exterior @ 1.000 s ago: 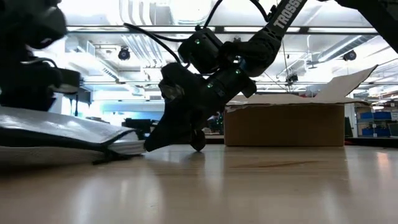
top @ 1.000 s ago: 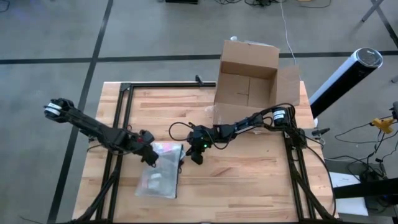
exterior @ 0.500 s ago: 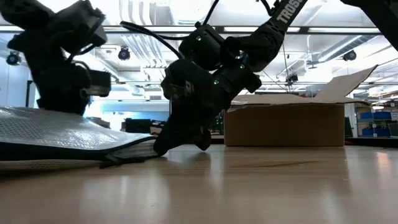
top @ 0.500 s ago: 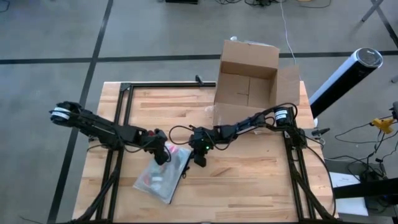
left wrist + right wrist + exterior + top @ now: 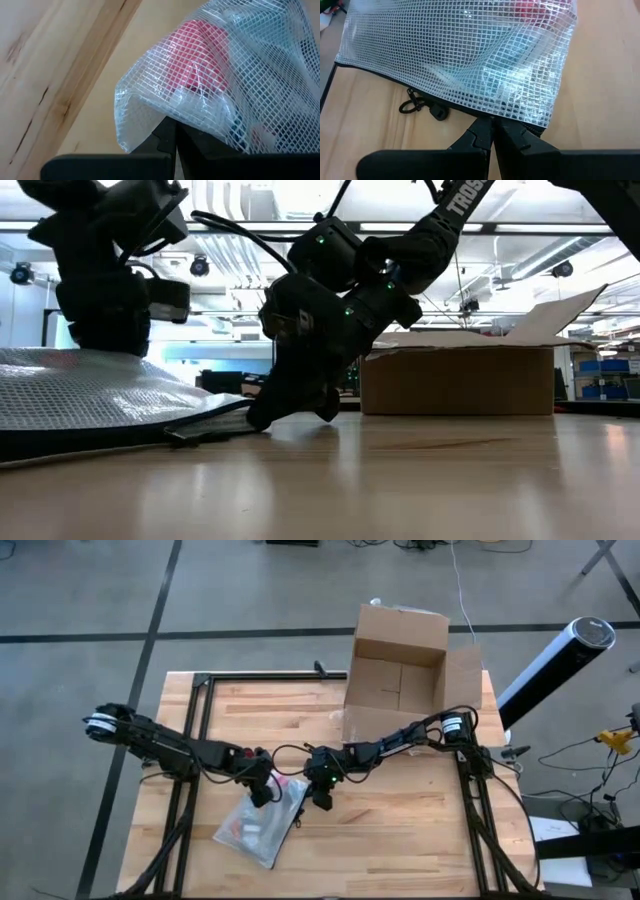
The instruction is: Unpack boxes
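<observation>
Both arms meet at the lower middle of the high view, over a flat mesh pouch [image 5: 262,823] that lies on the bench [image 5: 400,830]. The left tool [image 5: 262,787] is clenched on one edge of the pouch, and the right tool [image 5: 320,797] is clenched on the zipper edge — in its wrist view the zipper pull [image 5: 411,106] lies free just beside its fingertips. Something red [image 5: 200,55] shows through the mesh.

The cardboard box [image 5: 398,675] stands open at the upper right of the bench, well apart from both tools.

To open the pouch well, I judge the left tool should hold firm while the right one takes the pull itself, not the fabric, and draws along the zipper line.
</observation>
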